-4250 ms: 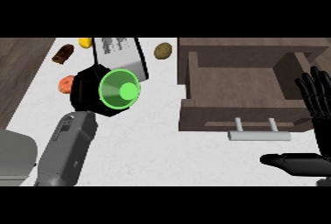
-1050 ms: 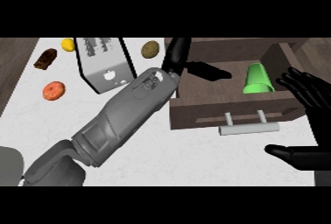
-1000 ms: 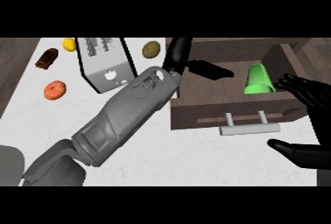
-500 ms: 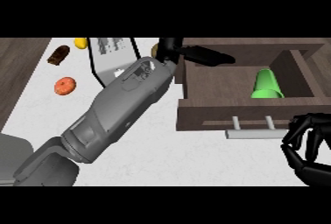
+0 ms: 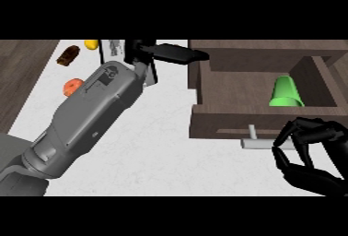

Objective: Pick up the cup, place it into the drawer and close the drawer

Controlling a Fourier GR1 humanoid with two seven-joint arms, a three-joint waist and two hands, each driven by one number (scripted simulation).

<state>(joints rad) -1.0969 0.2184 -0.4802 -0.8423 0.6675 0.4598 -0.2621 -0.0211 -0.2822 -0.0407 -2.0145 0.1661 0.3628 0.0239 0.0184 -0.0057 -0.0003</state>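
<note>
Cup (image 5: pixel 286 92) in the drawer (image 5: pixel 238 87), lying at the right end of the compartment, green against the brown floor, wider end toward the front. So the pick and the place look done; what is left is the closing, and the drawer stands wide open, its grey handle (image 5: pixel 262 144) sticking out toward the robot. The right hand (image 5: pixel 309 154) sits just beside that handle at the lower right, fingers curled in, thumb tucked below, clenched on nothing that can be seen; whether a finger touches the bar is hard to tell. The left hand (image 5: pixel 170 51) reaches far up the white counter (image 5: pixel 170 156), released, thumb straight and pointing at the drawer's left wall, holding nothing. Beyond its forearm lie small foods: an orange piece (image 5: pixel 72 86), a brown one (image 5: pixel 68 55), a yellow one (image 5: pixel 91 44).
</note>
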